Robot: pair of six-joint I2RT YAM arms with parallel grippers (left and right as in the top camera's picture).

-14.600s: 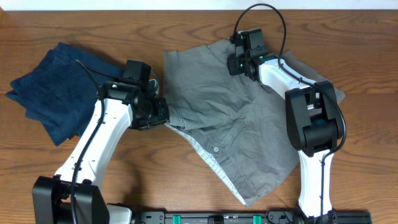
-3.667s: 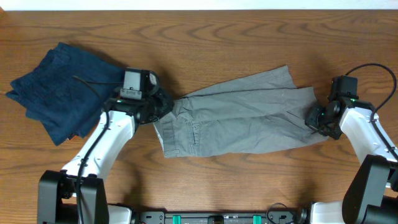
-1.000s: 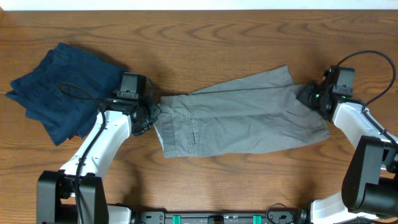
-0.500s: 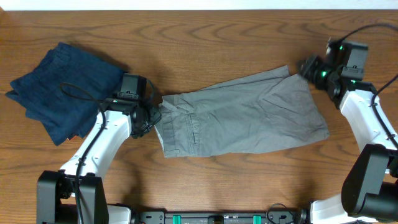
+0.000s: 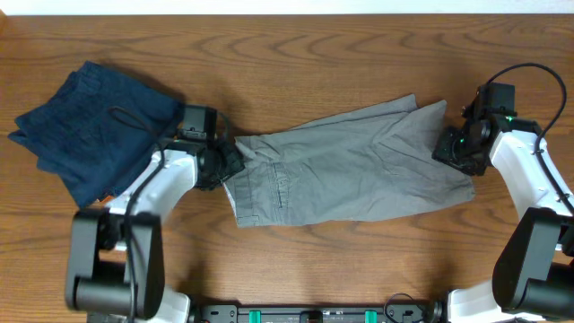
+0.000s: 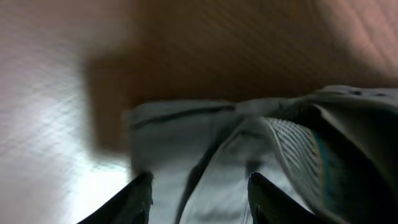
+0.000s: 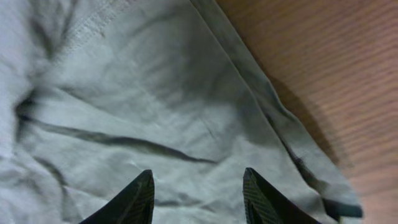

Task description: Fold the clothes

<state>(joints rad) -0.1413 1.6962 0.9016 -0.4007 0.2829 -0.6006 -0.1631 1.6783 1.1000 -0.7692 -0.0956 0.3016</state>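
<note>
The grey shorts (image 5: 345,170) lie folded lengthwise across the table's middle, waistband at the left, leg hems at the right. My left gripper (image 5: 226,163) is open at the waistband end; in the left wrist view its fingers (image 6: 199,196) straddle the grey cloth (image 6: 186,130). My right gripper (image 5: 451,151) is open just above the leg-hem end; in the right wrist view its fingers (image 7: 198,193) hover over the grey fabric (image 7: 124,106). The dark navy garment (image 5: 85,126) lies crumpled at the far left.
Bare wooden table (image 5: 296,54) runs behind and in front of the shorts. The navy garment lies close beside my left arm. The table's right edge region sits near my right arm.
My right gripper came back down from the far right corner to the leg-hem end of the shorts. The upper hem corner shifted a little right. My left gripper stays at the waistband.
</note>
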